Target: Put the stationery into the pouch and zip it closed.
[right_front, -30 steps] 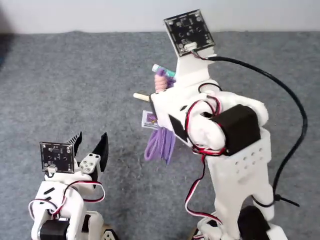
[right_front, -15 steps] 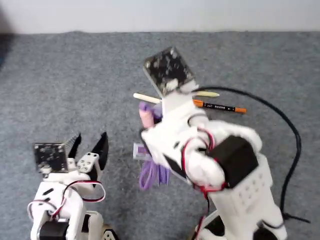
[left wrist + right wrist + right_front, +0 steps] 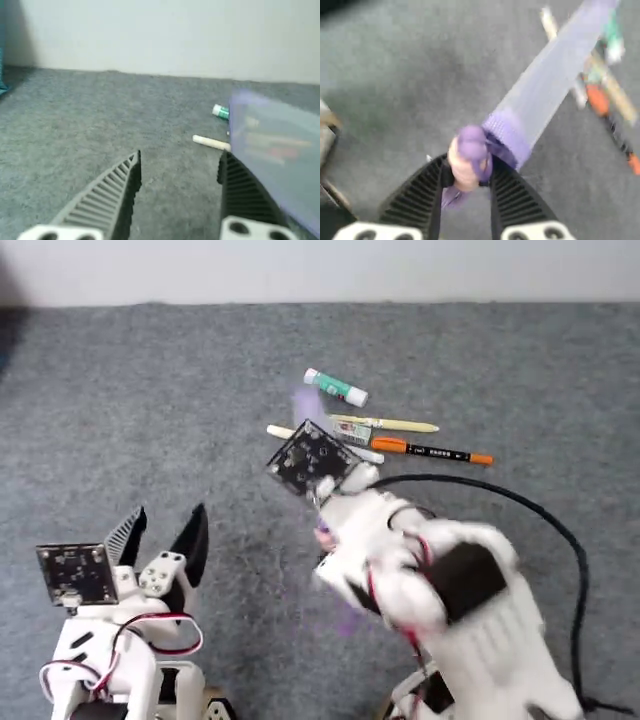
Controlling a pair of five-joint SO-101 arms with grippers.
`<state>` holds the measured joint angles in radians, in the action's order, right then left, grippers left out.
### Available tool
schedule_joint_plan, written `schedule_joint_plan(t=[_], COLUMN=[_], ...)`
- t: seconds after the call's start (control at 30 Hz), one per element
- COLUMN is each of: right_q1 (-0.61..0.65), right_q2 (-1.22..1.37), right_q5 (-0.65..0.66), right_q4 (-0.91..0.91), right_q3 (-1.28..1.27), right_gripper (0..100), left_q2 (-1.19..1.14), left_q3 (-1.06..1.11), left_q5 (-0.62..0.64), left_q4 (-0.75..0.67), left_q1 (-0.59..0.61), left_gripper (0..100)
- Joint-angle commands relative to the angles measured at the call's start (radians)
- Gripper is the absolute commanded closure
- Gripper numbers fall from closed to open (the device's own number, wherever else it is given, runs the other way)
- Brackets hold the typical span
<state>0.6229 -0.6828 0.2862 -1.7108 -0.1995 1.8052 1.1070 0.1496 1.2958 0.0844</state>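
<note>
Right gripper [image 3: 466,167] clamped on the purple end of the pouch [image 3: 545,95], jaws nearly together. Right arm [image 3: 450,580] folded, wrist bent down over the pouch. Left gripper [image 3: 160,532] apart from the pouch, jaws spread wide, holding nothing. Left arm [image 3: 100,660] raised.
</note>
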Motion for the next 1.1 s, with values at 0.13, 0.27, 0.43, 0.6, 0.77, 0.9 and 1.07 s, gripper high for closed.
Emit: schedule_joint_plan(t=[0.13,0.27,0.43,0.6,0.77,0.9,1.07], right_q1=[-0.090,-0.088,-0.096,-0.096,-0.073,-0.027,0.004], right_q2=[-0.033,-0.033,-0.031,-0.031,-0.031,-0.025,-0.021], right_q5=[0.319,0.434,0.410,0.410,0.414,0.413,0.410], right_q4=[0.113,0.203,0.341,0.452,0.516,0.507,0.509], right_q3=[-0.005,-0.003,0.063,0.112,0.146,0.147,0.144], right_gripper=[99.1,99.1,99.1,99.1,99.1,99.1,99.1], left_q2=[0.003,0.003,0.003,0.003,0.003,0.003,0.003], left_q3=[-0.064,-0.074,-0.068,-0.067,-0.044,-0.025,-0.025], left_q5=[-0.015,-0.028,-0.025,-0.025,-0.025,-0.023,-0.023], left_q4=[0.009,0.011,0.014,0.008,-0.006,-0.029,-0.034], left_q1=[-0.021,-0.021,-0.015,-0.021,-0.064,-0.170,-0.345], left_gripper=[74,74,75,75,75,76,83])
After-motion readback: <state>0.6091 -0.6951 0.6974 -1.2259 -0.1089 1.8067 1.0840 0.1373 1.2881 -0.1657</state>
